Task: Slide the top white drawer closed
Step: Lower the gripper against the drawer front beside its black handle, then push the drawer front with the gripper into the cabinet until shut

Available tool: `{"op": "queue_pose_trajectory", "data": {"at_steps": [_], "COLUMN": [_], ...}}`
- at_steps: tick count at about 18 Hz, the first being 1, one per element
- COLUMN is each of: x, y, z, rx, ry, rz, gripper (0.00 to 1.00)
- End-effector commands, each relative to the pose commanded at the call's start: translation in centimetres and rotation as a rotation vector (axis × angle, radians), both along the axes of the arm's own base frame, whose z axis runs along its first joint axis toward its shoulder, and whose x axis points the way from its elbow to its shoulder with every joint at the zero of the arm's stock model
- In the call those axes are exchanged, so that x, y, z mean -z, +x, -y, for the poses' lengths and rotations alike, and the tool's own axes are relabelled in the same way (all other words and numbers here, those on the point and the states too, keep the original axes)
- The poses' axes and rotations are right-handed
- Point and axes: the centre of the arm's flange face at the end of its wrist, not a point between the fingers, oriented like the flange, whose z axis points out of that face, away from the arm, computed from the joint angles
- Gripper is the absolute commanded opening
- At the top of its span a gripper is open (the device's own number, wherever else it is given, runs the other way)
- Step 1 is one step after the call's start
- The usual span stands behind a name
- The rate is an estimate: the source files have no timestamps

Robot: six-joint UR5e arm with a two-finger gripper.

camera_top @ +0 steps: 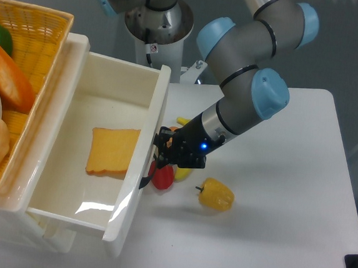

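The gripper (163, 150), finger state not discernible, bears on the front panel of the top white drawer (139, 168), whose closing direction runs toward the table's left edge.

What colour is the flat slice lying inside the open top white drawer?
Orange-yellow, like toast; the flat slice shows clearly in the fixed camera view.

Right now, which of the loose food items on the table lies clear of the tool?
The yellow pepper, alone on the bare table right of the tool. The red piece and the yellow-orange ones crowd under the tool by the drawer.
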Motion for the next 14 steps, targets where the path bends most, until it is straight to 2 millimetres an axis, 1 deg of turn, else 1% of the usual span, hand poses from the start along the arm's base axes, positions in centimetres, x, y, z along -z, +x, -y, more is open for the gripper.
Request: {"op": "queue_pose_trajectory", "data": {"at_steps": [2, 4, 10, 14], "x": [0.2, -0.3, -0.7, -0.5], "y": [0.6, 0.8, 1.6, 3.4], "z": [-0.3, -0.1, 0.0, -0.6], "rx": [0.009, 0.010, 0.017, 0.041], "ry": [-0.002, -0.002, -0.010, -0.018], "rz": [0.004, 0.003, 0.020, 0.031], "gripper": [0.00, 0.00, 0.00, 0.00]}}
